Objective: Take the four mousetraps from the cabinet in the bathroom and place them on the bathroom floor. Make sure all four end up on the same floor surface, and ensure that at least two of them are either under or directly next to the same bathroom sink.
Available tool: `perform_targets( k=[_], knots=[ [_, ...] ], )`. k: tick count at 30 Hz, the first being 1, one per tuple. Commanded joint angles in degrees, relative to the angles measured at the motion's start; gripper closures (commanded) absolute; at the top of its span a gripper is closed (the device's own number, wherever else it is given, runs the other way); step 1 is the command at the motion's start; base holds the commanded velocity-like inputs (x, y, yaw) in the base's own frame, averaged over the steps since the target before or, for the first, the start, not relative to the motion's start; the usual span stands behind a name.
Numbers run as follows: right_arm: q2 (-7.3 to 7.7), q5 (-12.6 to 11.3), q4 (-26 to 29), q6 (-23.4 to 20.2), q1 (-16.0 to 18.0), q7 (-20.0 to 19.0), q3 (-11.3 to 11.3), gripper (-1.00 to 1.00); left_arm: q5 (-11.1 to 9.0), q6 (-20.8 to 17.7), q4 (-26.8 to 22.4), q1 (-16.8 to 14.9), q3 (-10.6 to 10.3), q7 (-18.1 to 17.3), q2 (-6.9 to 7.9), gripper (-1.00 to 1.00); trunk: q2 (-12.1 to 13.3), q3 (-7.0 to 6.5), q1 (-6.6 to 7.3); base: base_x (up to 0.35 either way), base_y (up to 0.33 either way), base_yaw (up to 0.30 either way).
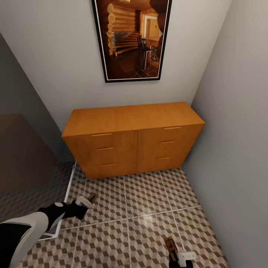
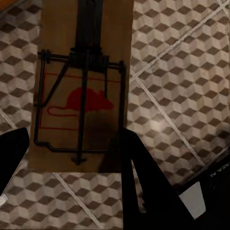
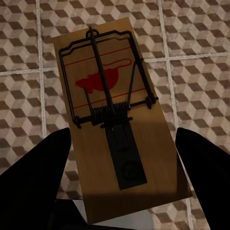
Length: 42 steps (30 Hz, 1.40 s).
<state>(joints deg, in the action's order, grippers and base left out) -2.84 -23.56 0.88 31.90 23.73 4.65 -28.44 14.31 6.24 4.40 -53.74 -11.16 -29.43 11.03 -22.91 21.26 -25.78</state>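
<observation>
The orange-brown cabinet [image 1: 134, 139] stands against the far wall with all its drawers closed. Low at the left, my left gripper [image 1: 85, 201] is shut on a mousetrap [image 1: 91, 196], held above the cube-patterned bathroom floor [image 1: 145, 201]. The left wrist view has that mousetrap [image 2: 81, 96] between the dark fingers [image 2: 143, 182] of the left gripper [image 2: 72, 139], its red mouse print showing. By the bottom edge, my right gripper [image 1: 174, 255] is shut on a second mousetrap [image 1: 170, 243]. This mousetrap [image 3: 120, 120] sits in the right gripper [image 3: 124, 136] over the tiles. The sink is out of view.
A grey wall [image 1: 238, 149] closes the right side. A dark brown panel [image 1: 22, 152] and a white floor strip [image 1: 69, 188] border the left. A framed picture [image 1: 130, 37] hangs above the cabinet. Tiled floor stretches between me and the cabinet.
</observation>
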Motion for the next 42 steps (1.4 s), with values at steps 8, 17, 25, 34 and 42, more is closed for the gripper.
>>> perform_targets(
  k=[8,17,25,34,42],
  knots=[
    [0.22,0.1,0.2,0.3,0.0,0.0,0.0,1.0,-4.1,17.4,0.2,13.3,0.4,16.5,0.0,1.0,0.0,-0.01,0.0,0.0,0.0,0.0],
    [1.3,0.3,4.3,-0.2,0.0,3.2,0.0,1.0,-16.3,33.8,0.3,25.0,0.4,23.2,-1.75,1.0,0.0,-0.01,0.0,0.0,0.0,0.0],
    [2.45,1.1,9.2,-2.7,0.0,4.1,-0.2,1.0,-16.7,41.6,0.3,29.7,0.4,39.8,-5.08,1.0,0.0,-0.01,0.0,0.0,0.0,0.0],
    [3.28,1.3,9.1,-2.6,0.0,4.3,-0.2,1.0,-16.7,41.7,0.3,29.9,0.4,40.7,-5.4,1.0,0.0,-0.01,0.0,0.0,0.0,0.0],
    [3.28,1.2,9.1,-2.6,0.0,4.4,-0.1,1.0,-16.7,41.6,0.3,29.9,0.4,40.7,-5.42,1.0,0.0,-0.01,0.0,0.0,0.0,0.108]
  ],
)
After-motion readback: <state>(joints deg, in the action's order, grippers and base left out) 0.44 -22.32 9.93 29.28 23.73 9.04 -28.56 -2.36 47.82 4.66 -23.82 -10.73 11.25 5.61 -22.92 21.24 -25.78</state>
